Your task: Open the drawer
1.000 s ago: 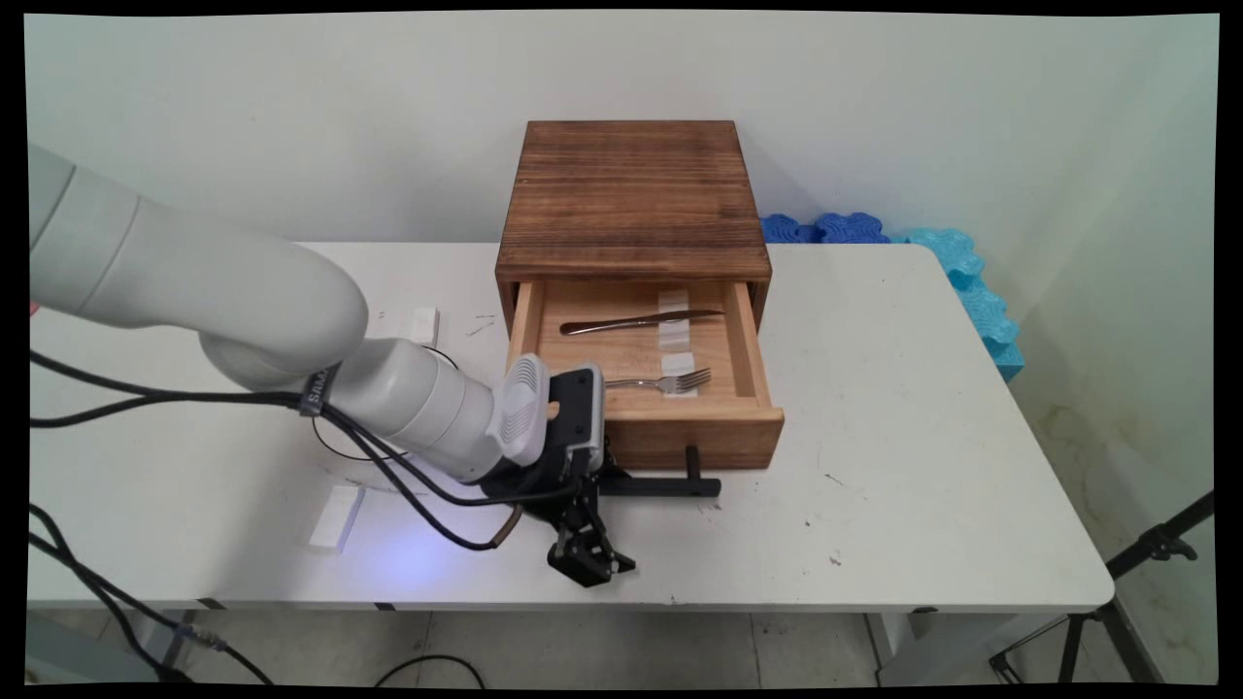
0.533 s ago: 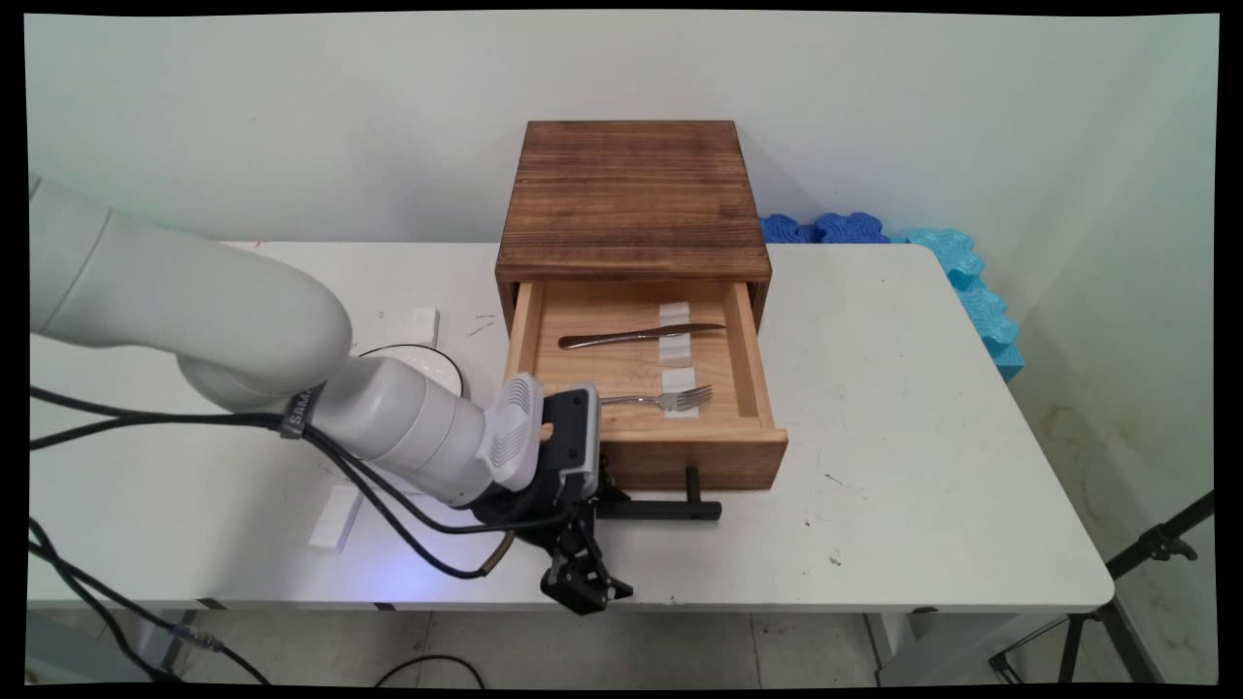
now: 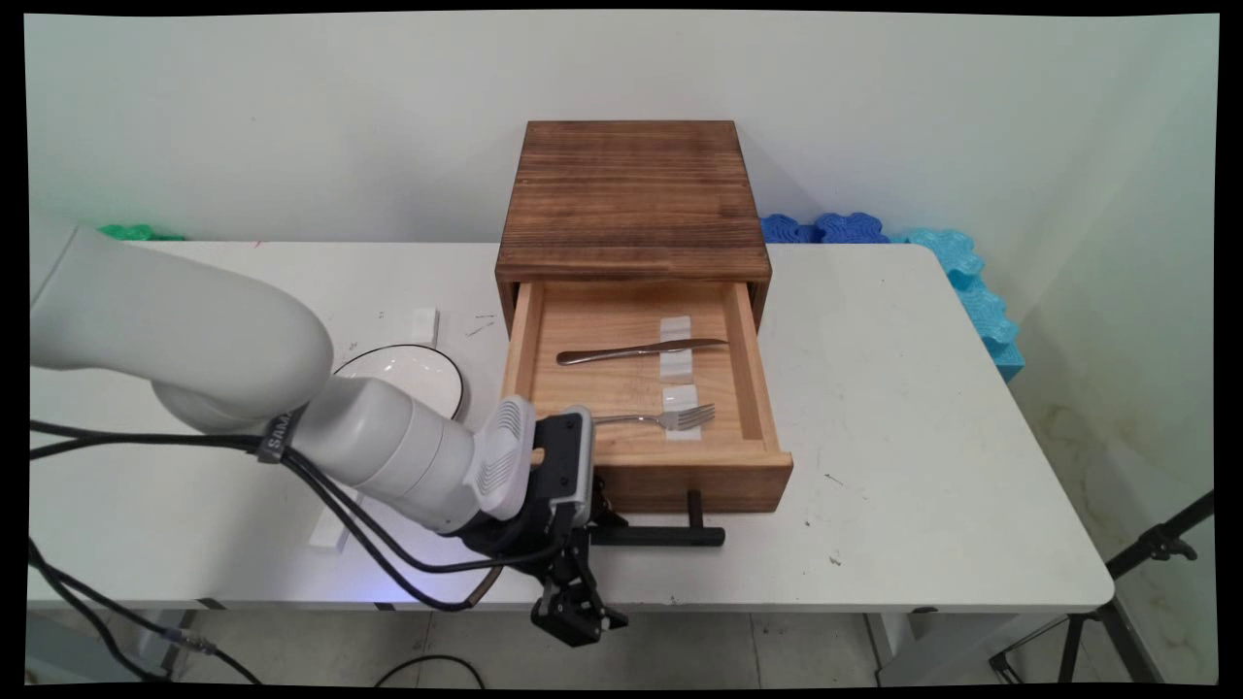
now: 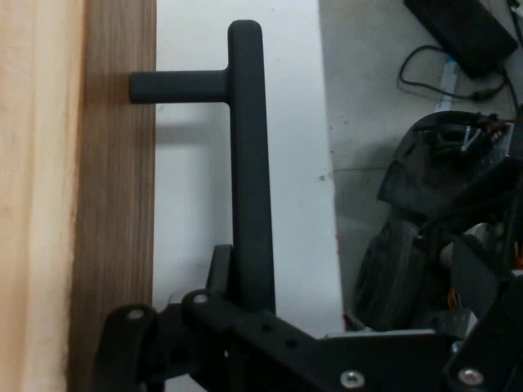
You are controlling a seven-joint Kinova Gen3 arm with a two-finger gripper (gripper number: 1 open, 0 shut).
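Observation:
A dark wooden box (image 3: pixel 631 194) stands at the back of the white table (image 3: pixel 923 437), and its light wooden drawer (image 3: pixel 694 485) is pulled far out toward the near edge. A knife (image 3: pixel 636 351) and a fork (image 3: pixel 660 418) lie inside the drawer, each across a white strip. My gripper (image 3: pixel 594 526) is open at the left end of the black bar handle (image 3: pixel 670 535). In the hand view the handle (image 4: pixel 249 163) runs upward from the gripper (image 4: pixel 245 314), next to the drawer front (image 4: pixel 114 204).
A white bowl with a dark rim (image 3: pixel 408 374) sits left of the drawer, partly behind my arm. Small white blocks (image 3: pixel 424 323) (image 3: pixel 325 532) lie on the left half. Blue foam pieces (image 3: pixel 961 272) line the far right edge; a tripod (image 3: pixel 1136 573) stands right of the table.
The drawer has slid further out toward the near edge, pulled by my gripper on its handle. The arm has shifted the same way, uncovering more of the bowl.

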